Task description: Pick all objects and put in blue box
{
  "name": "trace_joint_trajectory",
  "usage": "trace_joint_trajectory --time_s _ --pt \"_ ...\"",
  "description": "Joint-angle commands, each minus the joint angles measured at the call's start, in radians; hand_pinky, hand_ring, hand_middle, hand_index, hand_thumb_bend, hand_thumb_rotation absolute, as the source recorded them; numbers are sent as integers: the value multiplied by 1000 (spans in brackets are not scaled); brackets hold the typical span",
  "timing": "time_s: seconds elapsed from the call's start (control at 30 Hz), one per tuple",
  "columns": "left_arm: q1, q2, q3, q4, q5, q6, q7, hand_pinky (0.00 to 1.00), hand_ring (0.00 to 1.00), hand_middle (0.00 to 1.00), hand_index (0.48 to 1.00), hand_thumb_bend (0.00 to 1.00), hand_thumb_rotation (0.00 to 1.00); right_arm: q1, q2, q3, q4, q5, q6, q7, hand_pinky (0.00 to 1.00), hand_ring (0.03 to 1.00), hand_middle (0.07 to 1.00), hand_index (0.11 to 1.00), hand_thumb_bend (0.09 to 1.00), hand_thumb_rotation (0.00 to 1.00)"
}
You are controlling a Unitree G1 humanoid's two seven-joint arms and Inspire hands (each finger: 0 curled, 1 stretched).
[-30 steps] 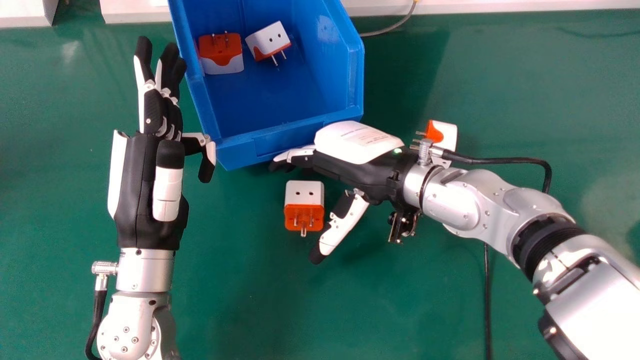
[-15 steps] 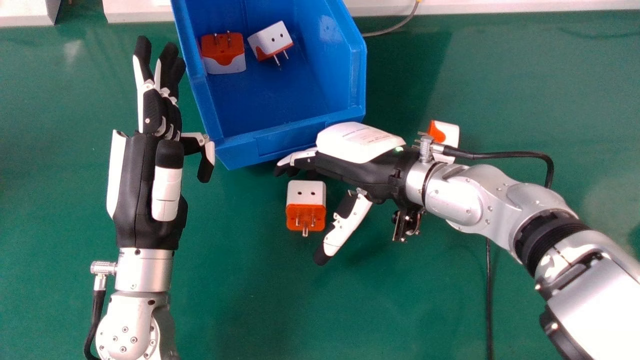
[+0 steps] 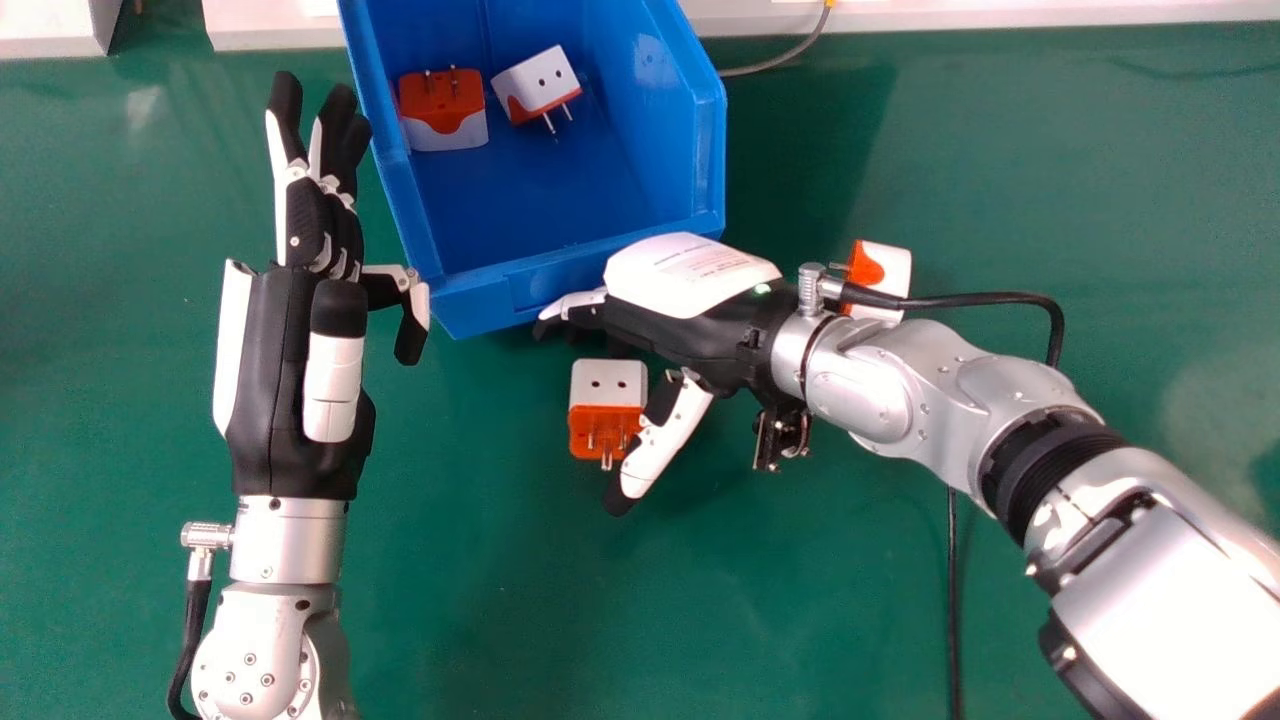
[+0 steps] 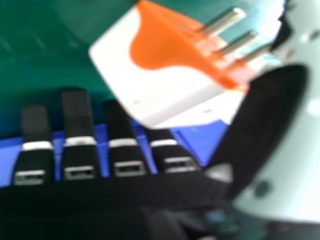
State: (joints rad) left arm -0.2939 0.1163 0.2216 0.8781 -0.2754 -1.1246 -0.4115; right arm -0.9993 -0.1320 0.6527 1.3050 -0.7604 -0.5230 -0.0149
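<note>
Fingers [image 4: 77,120] of the right hand [image 3: 690,335] are wide, with a plug adapter [image 3: 608,385] between them and the thumb, on the green surface [image 3: 500,600] just in front of the blue box [image 3: 560,262]. Looks to me like the pick-up step: two adapters [image 3: 445,125] are in, another [image 3: 893,265] lies out by the right wrist, so next that hand should close squarely, then lift over the front wall

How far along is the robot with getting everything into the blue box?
One adapter and another lie in the blue box. Nothing looks grasped: the right hand is open beside a third adapter on the table. That one and the fourth, near the right wrist, remain.
</note>
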Motion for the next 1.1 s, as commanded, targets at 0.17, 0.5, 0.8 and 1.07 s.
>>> trace_joint_trajectory --time_s 0.17,0.5,0.8,1.07 --pt "2 1 -1 -24 3 -17 3 0 1000 1000 995 1000 959 6 -3 28 13 -24 12 -12 743 789 850 879 1000 406" --pt "2 2 0 -22 0 -18 1 0 1000 1000 1000 1000 961 4 -8 52 12 -46 -2 -55 645 694 757 812 1000 262" --pt "3 4 0 -25 4 -15 3 0 1000 1000 1000 1000 960 1 -15 68 12 -55 -17 -85 584 628 684 712 964 165" --pt "2 1 -2 -31 7 -12 9 0 1000 1000 999 1000 960 8 -23 54 11 -34 -45 -103 521 548 584 601 782 75"
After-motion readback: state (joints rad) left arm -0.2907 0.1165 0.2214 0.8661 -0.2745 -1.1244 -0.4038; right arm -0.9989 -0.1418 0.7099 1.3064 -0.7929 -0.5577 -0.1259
